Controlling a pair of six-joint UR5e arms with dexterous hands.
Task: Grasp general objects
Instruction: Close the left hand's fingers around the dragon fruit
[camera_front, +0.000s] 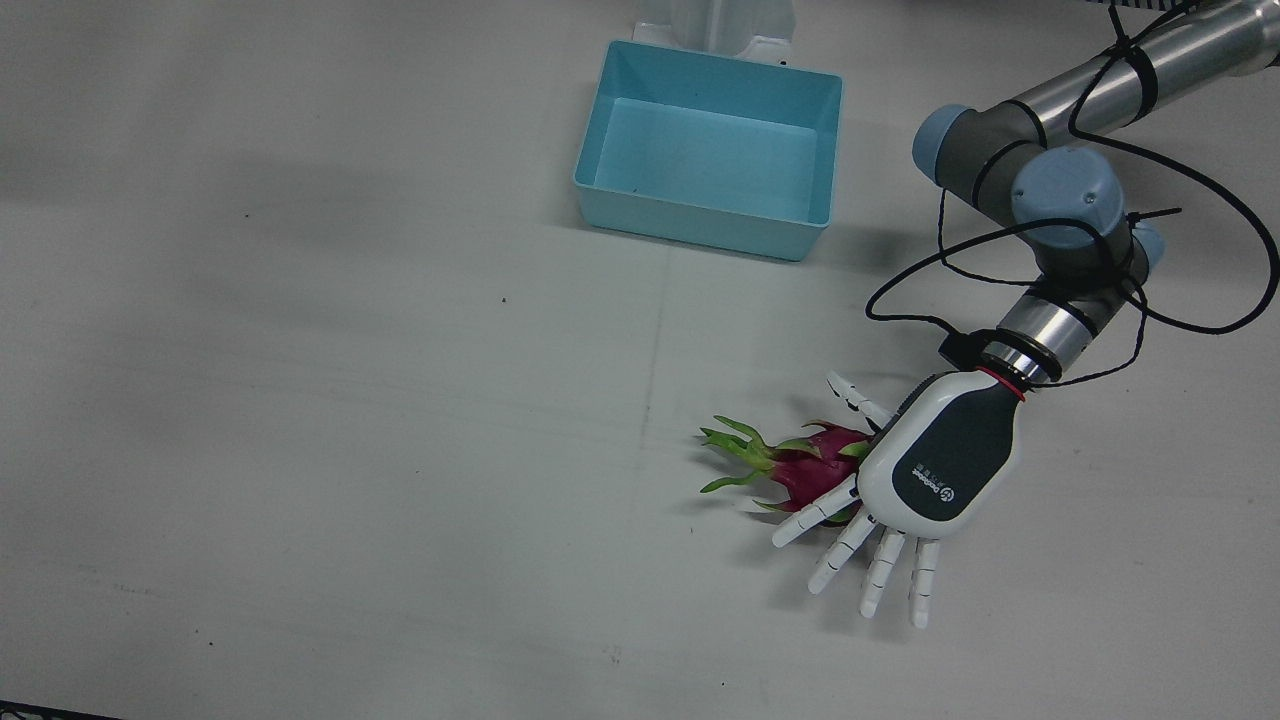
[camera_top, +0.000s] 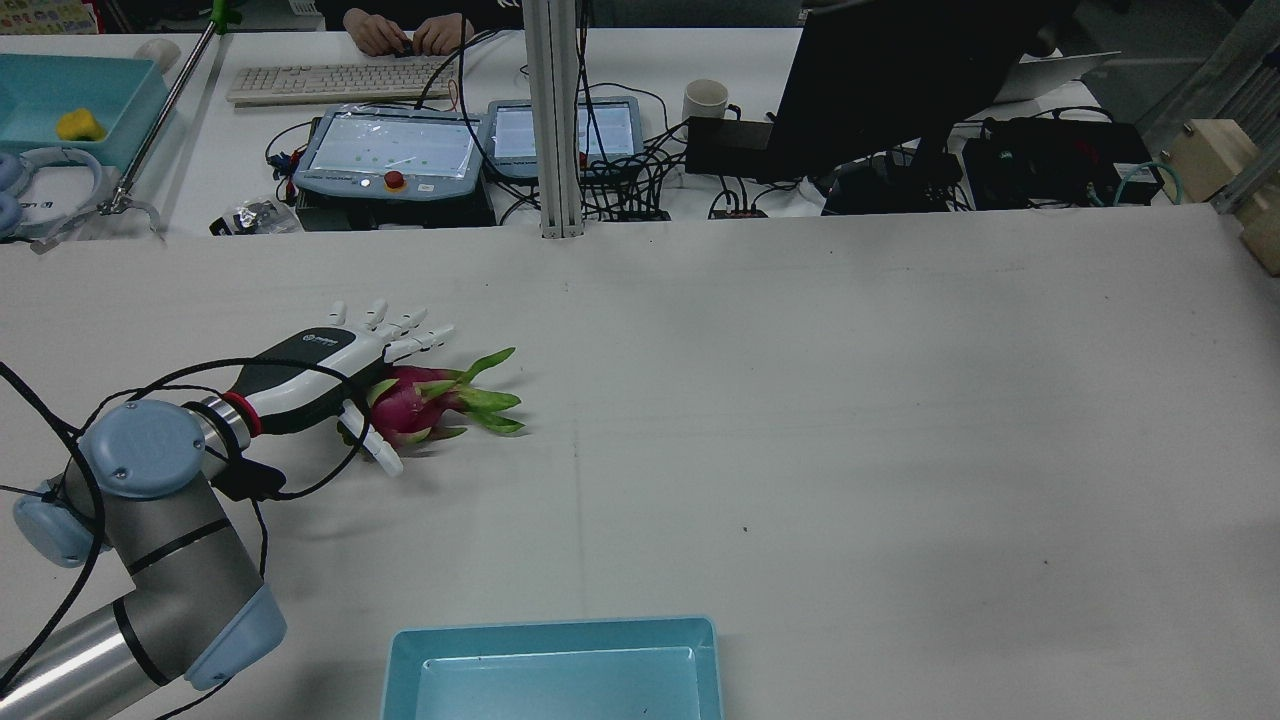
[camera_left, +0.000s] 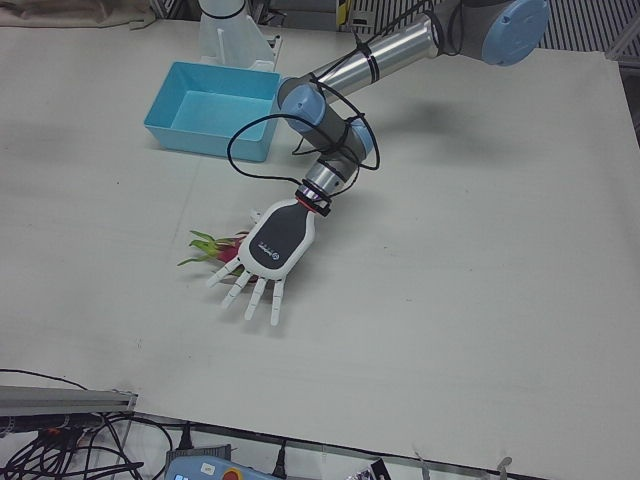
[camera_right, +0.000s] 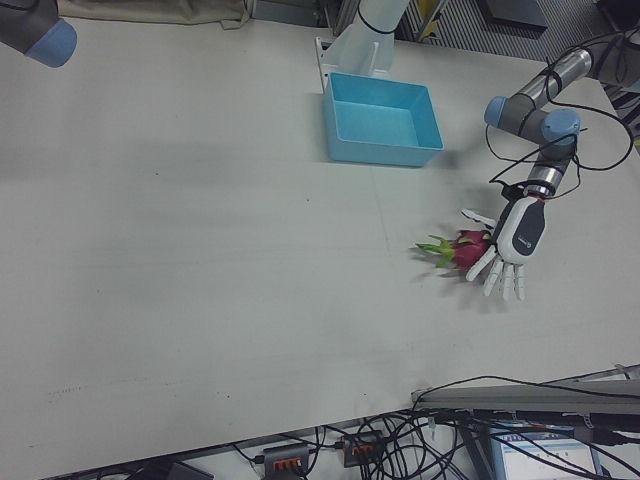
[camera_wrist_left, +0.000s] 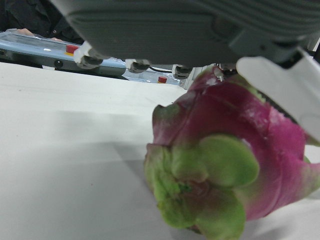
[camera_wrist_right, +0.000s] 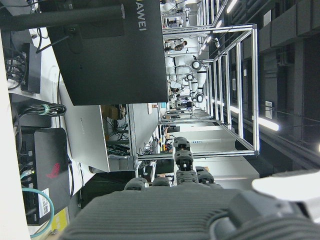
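Observation:
A magenta dragon fruit (camera_front: 810, 465) with green scales lies on the white table, leafy tip pointing away from the arm. My left hand (camera_front: 935, 465) is low on the table, palm down, at its blunt end, fingers (camera_front: 880, 570) spread and straight, thumb on the fruit's other side. It holds nothing. The fruit (camera_top: 415, 400) and hand (camera_top: 310, 370) also show in the rear view. The left hand view shows the fruit (camera_wrist_left: 225, 155) close under the palm (camera_wrist_left: 175, 25). My right hand (camera_wrist_right: 180, 210) shows only in its own view, raised, facing the room, holding nothing.
An empty light-blue bin (camera_front: 700, 215) stands near the robot's side of the table, its rim low in the rear view (camera_top: 400, 660). A black cable (camera_front: 1200, 200) loops around the left forearm. Monitors and control boxes (camera_top: 400, 150) sit beyond the table's far edge.

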